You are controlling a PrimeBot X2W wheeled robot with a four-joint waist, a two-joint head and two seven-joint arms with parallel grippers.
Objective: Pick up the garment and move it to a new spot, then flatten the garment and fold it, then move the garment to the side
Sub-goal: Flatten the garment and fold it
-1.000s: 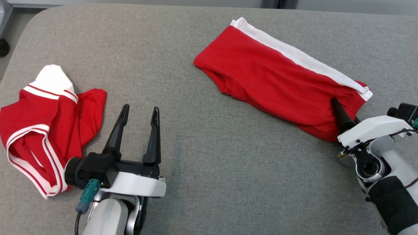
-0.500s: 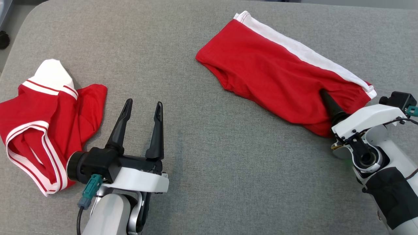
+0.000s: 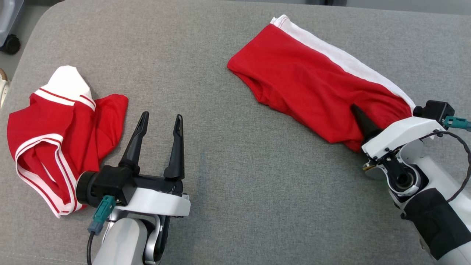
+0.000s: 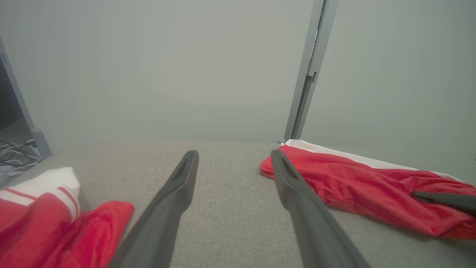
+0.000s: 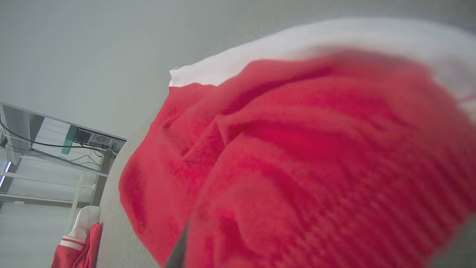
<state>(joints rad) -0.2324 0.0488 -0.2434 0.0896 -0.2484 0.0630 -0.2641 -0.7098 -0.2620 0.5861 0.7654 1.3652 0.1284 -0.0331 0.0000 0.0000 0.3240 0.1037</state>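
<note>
Spreading under everything, the grey padded worktop carries two red pieces of clothing. The bigger one, the long red garment, serves as the landmark. It lies mostly flat towards the far right of the worktop. Its long axis runs on a slant from a far left end down to a near right end, and a white side band follows its far edge.

Well apart from that garment, off its left end and closer to the robot, the crumpled red garment with white trim sits bunched in a heap.

Between heap and long red garment, touching neither, the left tool hovers with its fingers spread wide and nothing between them, pointing away from the robot.

The right tool is at the long red garment's near right end. Its upper finger lies on top of the cloth and the lower one is hidden beneath. The cloth rises and bunches towards the wrist there, so it reads as pinched on that end.

For the carry to a new spot, the right arm is plainly the nearer. Held by one end of its long axis, the cloth would likely trail lengthwise behind the tool. The left tool would have to cross bare worktop to reach the far left end.
</note>
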